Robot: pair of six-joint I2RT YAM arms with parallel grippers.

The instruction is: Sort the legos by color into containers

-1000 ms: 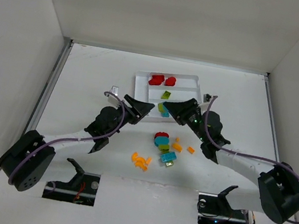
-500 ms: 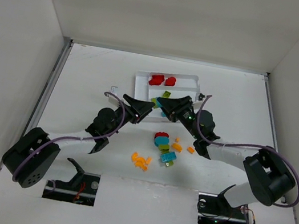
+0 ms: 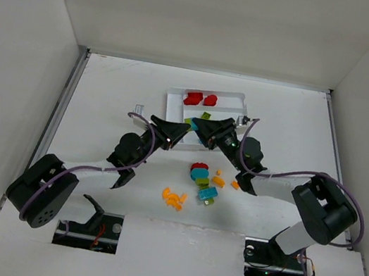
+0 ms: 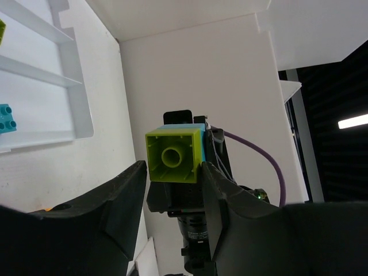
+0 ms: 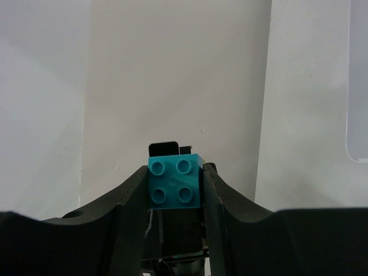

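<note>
Left tool [image 4: 172,165] gripping lime brick [image 4: 172,156], right tool [image 5: 176,169] gripping teal brick [image 5: 175,181], tray [image 4: 80,118] just beside

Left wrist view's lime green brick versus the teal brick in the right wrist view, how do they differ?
The lime green brick is yellow-green; the teal brick blue-green. The lime green brick shows its hollow underside with a round tube; the teal brick shows four studs. The left gripper clamps the lime green brick, the right gripper the teal brick. Both look square, pinched by their sides.
</note>
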